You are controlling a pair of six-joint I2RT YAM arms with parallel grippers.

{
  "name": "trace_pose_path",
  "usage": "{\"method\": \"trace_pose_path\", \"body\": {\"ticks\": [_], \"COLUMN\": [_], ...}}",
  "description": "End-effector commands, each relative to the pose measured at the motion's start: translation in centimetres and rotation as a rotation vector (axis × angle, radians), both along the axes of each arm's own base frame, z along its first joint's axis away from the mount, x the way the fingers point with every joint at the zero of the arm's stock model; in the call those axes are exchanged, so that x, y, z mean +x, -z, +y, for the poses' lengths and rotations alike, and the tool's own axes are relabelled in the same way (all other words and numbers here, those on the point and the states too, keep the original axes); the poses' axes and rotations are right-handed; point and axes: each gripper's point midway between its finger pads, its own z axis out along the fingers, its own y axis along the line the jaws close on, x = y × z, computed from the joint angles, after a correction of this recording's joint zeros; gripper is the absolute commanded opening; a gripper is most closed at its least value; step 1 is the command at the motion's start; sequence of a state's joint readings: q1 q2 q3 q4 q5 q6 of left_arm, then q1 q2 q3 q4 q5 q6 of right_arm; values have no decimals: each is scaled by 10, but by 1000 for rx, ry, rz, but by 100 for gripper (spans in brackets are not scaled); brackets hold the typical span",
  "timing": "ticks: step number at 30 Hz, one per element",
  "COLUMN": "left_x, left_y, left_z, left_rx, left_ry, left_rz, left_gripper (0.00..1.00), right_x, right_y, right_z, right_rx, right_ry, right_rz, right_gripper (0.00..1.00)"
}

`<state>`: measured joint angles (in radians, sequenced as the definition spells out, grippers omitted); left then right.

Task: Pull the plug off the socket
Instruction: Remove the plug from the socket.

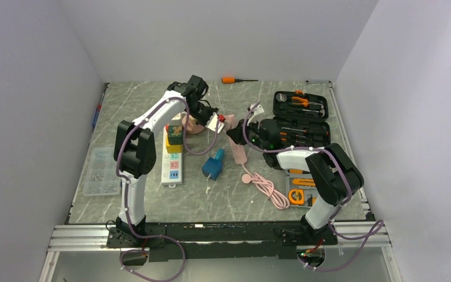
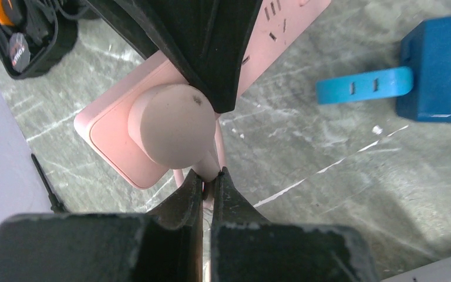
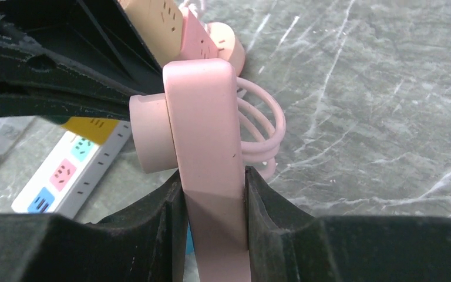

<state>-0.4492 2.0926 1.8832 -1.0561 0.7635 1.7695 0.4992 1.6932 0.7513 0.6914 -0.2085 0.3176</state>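
Marble table (image 2: 340, 176): your right gripper (image 3: 214, 179) squeezes the pink power strip (image 3: 202, 117). Only your left wrist view shows the left gripper (image 2: 210, 176) pinching the cord (image 2: 209, 165) below the round plug (image 2: 170, 123), plugged in.

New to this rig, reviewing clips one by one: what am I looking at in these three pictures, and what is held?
Two robot arms are bolted at the near edge of a table. The wide picture looks down from above; the other two come from a camera on each wrist. The right pincer clamps a pink power strip. The left pincer is shut on the cord just below the round pink plug, which sits in that strip. Around lie a white power strip, a blue adapter, an open tool case and an orange screwdriver.
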Motion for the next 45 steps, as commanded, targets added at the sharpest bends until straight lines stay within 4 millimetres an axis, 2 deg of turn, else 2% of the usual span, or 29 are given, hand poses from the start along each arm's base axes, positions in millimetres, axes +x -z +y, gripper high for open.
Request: {"method": "trace_pose_path", "body": {"ticks": [1,2,4,5,8,12,16,25,33,40,45], "left_x": [-146,-145,-142,-140,-137,-131,-125,-120,-115,-108,-104], "left_y": [-67,-67,-70,-70,-73,-78,-79,-80,-83,-85,-86], "left_z": [6,5,3,1,-1,-3,-3,-3,-2,-4,-5], "left_rx": [-51,-54,-61,-60,-68,-83,-91,-81,-106,-113,-119], "left_ry": [100,99,92,84,77,58,38,22,-2,-16,-30], "left_rz": [445,447,450,456,453,442,432,437,407,379,360], "left_gripper": [0,0,0,0,0,0,0,0,0,0,0], "right_x": [60,58,55,54,49,44,30,10,-10,-25,-35], "right_y": [9,7,6,5,8,18,21,11,17,9,18], "right_z": [-130,-124,-114,-110,-97,-86,-71,-35,-33,-17,-8], "right_rx": [-97,-93,-85,-81,-60,-56,-39,3,-32,-41,-78], "right_ry": [485,447,392,373,302,257,190,-41,-117,-240,-292], "right_rz": [-91,-96,-92,-93,-73,-43,-66,-107,-102,-132,-111], "right_gripper": [9,19,46,53,65,73,75,64,71,71,69]}}
